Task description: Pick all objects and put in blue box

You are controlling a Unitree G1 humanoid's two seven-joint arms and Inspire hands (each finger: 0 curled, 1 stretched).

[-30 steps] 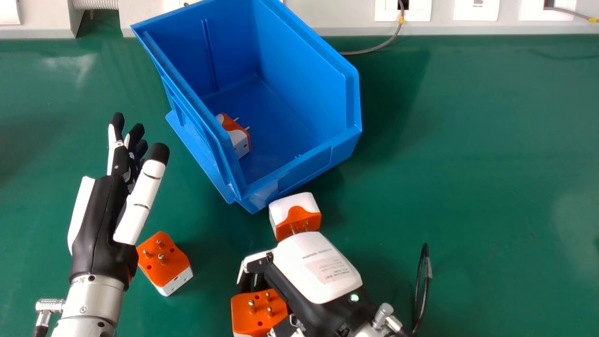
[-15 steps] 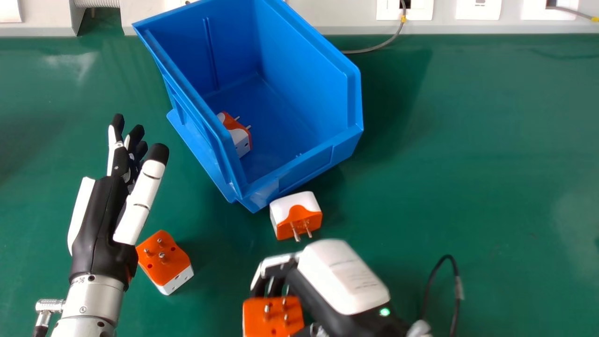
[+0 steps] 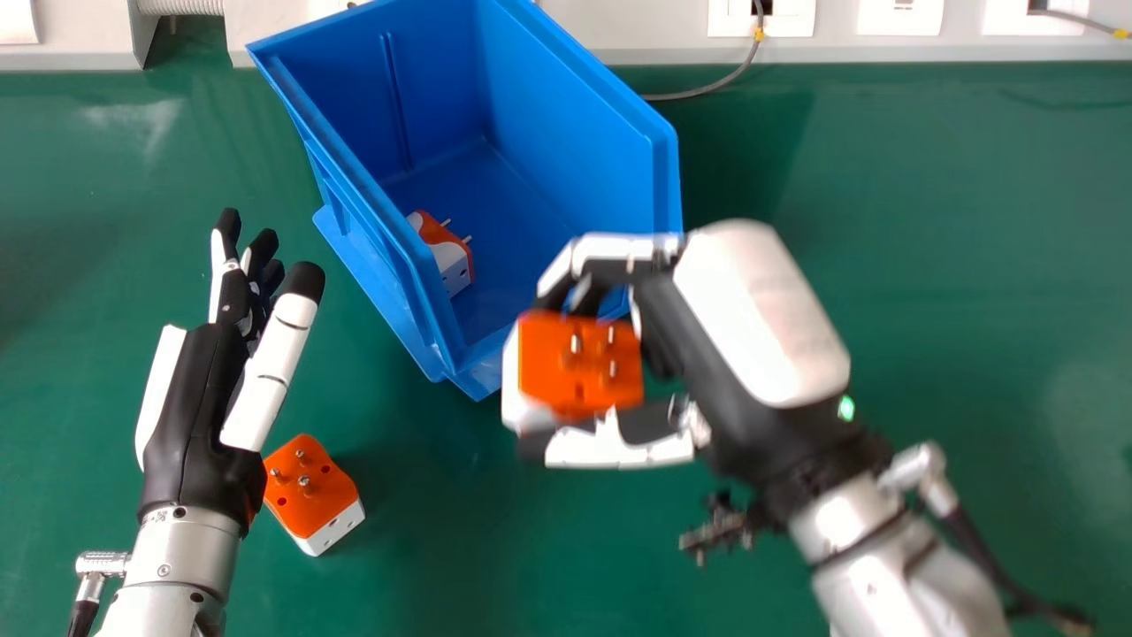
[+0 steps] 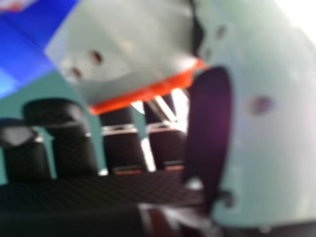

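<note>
In the head view my right hand [image 3: 699, 354] is at the blue box's [image 3: 566, 332] front right corner, its fingers and thumb round an orange and white plug adapter [image 3: 575, 363], pins facing up. The right hand view has the adapter [image 4: 123, 54] between the thumb and fingers [image 4: 74, 143] of my right hand [image 4: 210, 128], with the blue box [image 4: 24, 44] beyond. Another adapter [image 3: 451, 261] lies inside the box by its left wall. A further adapter [image 3: 314, 495] rests on the table, pins up, beside the wrist of my left hand [image 3: 199, 398], which is open left of the box.
The green table [image 3: 929, 265] extends on both sides of the box. Behind the box runs a pale wall panel with sockets [image 3: 761, 18] and a grey cable [image 3: 707, 91]. A cable [image 3: 990, 557] trails from my right wrist.
My right hand has moved up and forward from the table's front to the box's front corner, carrying its adapter. It now covers the spot where another adapter stood. My left hand has barely shifted.
</note>
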